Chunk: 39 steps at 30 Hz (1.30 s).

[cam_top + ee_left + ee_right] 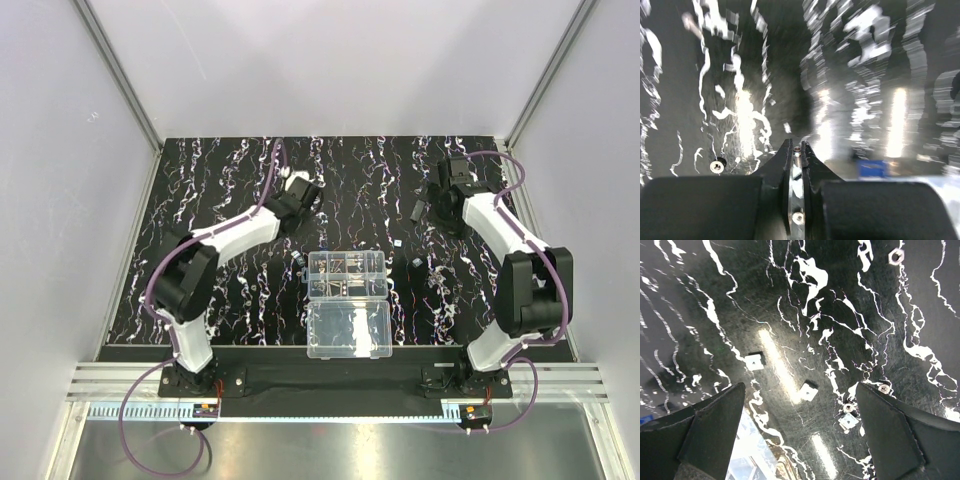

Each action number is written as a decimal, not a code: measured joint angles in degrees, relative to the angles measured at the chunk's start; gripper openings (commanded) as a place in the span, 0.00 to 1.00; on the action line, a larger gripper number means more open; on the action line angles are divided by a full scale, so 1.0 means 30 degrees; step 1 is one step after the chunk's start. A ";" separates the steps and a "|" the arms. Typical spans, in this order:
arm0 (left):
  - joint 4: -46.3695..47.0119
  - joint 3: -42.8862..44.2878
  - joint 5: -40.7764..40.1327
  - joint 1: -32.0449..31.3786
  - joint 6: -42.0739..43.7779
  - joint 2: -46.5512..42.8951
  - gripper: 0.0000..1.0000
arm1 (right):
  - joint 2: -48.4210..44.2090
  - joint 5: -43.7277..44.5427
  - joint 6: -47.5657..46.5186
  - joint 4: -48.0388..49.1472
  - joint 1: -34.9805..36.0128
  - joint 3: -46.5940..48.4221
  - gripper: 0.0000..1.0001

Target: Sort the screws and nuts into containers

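- You are looking at the left gripper (797, 145) with its fingers pressed together on 1 small screw (797, 151), which is standing upright between the tips, over the streaked mat (670, 75).
- Another silvery piece (716, 166) is lying on the mat just left of those tips (nut or screw head, you cannot tell).
- The right gripper (800, 388) is hanging over the mat with its fingers (710, 430) spread wide, gripping nothing.
- Below that gap, 3 square nuts (755, 361) are lying flat, with 2 small round pieces (884, 388) by the right-hand finger and a hex nut (896, 256) farther off.
- The organizer box (311, 270) is sitting open at the mat's near middle, between the 2 arms. Its cells are holding dark bits, and its lid (348, 330) is lying flat on the near side.
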 measured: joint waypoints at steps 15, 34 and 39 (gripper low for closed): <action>0.0714 0.2273 0.1770 -0.6215 0.0736 -0.1071 0.06 | -0.2069 0.0408 0.0685 0.0073 0.0000 -0.0503 1.00; 0.0641 0.2229 0.1413 -0.6637 0.0131 0.0896 0.51 | -0.2229 0.0386 0.0583 0.0109 0.0000 -0.1013 1.00; 0.0313 0.1858 0.1180 -0.6513 0.0189 -0.0080 0.71 | -0.2229 0.0248 0.0532 0.0117 0.0000 -0.1013 1.00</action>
